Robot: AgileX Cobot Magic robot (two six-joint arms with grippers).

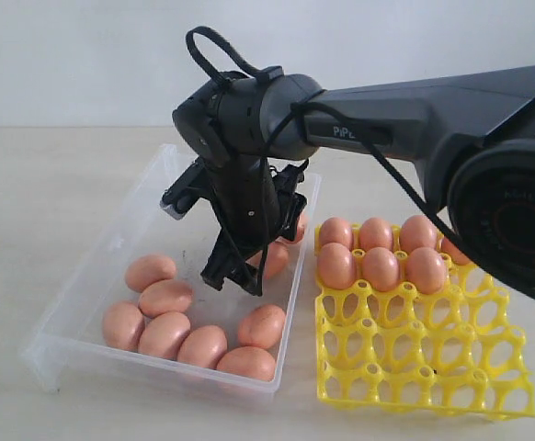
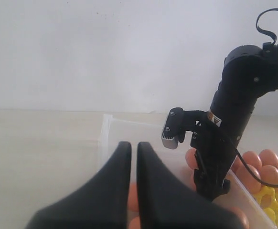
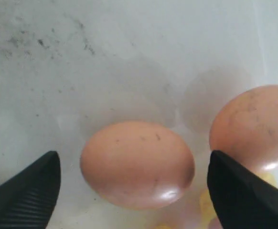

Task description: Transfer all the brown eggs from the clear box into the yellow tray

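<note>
Several brown eggs (image 1: pixel 165 333) lie in the clear box (image 1: pixel 65 354) on the left. The yellow tray (image 1: pixel 415 358) on the right holds several more eggs (image 1: pixel 381 268) in its far rows. My right gripper (image 1: pixel 233 280) reaches across into the box, pointing down. In the right wrist view that gripper (image 3: pixel 133 157) is open, its fingers (image 3: pixel 29 191) standing apart on either side of one egg (image 3: pixel 136 164) on the box floor without touching it. A second egg (image 3: pixel 253 126) lies just beside. My left gripper (image 2: pixel 134 145) is shut and empty, held well above the table, short of the box.
The right arm's dark body (image 1: pixel 415 119) and its cable (image 1: pixel 212 50) hang over the box and the tray's far side. The tray's near rows of cups (image 1: pixel 433 386) hold nothing. Dark specks mark the box floor (image 3: pixel 43 43).
</note>
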